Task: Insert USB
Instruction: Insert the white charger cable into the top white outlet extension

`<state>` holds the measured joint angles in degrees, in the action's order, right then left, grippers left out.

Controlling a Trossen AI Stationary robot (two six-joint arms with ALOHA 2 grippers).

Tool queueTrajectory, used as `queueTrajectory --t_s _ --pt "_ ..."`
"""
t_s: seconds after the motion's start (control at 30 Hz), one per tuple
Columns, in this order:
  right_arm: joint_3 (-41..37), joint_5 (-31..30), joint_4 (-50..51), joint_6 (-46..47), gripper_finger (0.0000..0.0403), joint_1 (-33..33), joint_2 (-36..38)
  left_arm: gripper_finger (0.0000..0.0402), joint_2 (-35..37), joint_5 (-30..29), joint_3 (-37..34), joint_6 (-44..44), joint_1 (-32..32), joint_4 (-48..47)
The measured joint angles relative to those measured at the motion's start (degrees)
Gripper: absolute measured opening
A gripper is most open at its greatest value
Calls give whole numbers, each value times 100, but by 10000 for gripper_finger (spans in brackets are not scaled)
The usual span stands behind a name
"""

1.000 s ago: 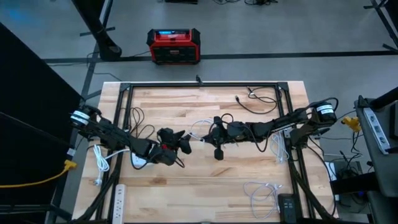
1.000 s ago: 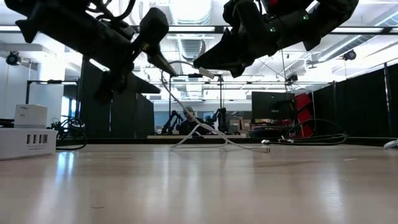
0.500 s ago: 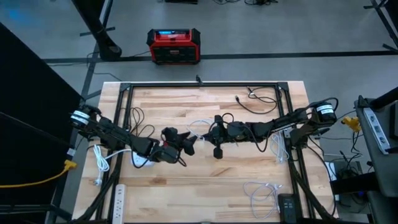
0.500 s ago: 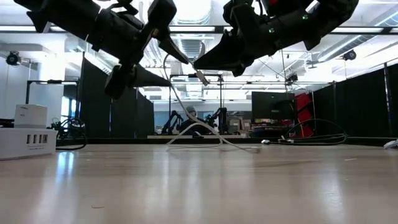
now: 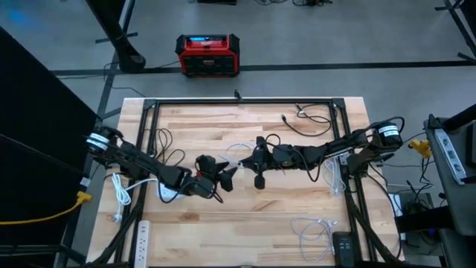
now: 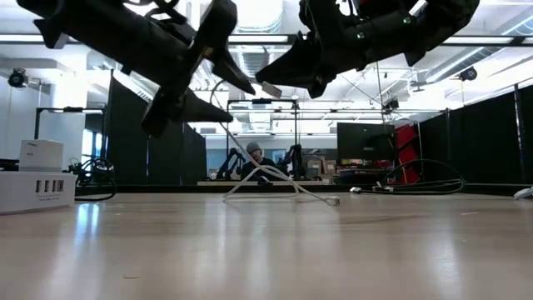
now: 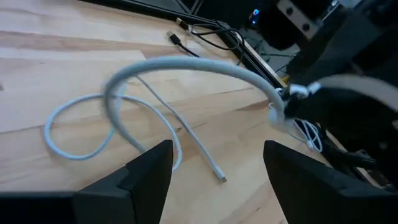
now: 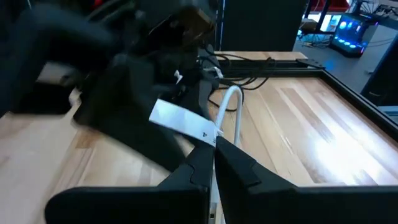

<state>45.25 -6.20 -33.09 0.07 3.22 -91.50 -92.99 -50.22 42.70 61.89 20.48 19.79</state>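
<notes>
High view: both arms meet over the middle of the wooden table. The right gripper is pinched shut partway along a white USB cable, held up off the table; the rest of the cable arcs down and loops on the boards. The left gripper sits just beside it with jaws spread wide and nothing between them. Judgement: the step in hand looks like a handover or regrip of the cable before insertion. To do it well, the left fingers should close squarely on the cable just beside the right fingertips, with the right gripper letting go only once that grip is firm, and the slack cable kept clear of the fingers. The white USB charging hub stands at the table's left edge, well apart from the held cable. The low view shows that hub's port face and the held cable's height above the table, which the high view does not. The left wrist view shows the cable arching from the right gripper to the loose loop and free end on the table. The right wrist view shows a white label on the cable at its closed fingertips.
</notes>
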Motion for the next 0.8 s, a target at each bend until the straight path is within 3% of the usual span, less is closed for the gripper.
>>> queueTrajectory --t_s 0.17,0.33,0.6,0.8 --pt "0 -53 -30 88 0 -55 0 253 -404 -15 400 -295 36 -23" --pt "0 -128 -27 99 0 -52 0 263 -640 -410 808 -574 34 -96" --pt "0 -120 -46 143 0 -48 0 274 -696 -881 907 5 -88 -673" --pt "0 -92 -62 145 0 -48 4 274 -697 -1099 907 -162 -79 -558"
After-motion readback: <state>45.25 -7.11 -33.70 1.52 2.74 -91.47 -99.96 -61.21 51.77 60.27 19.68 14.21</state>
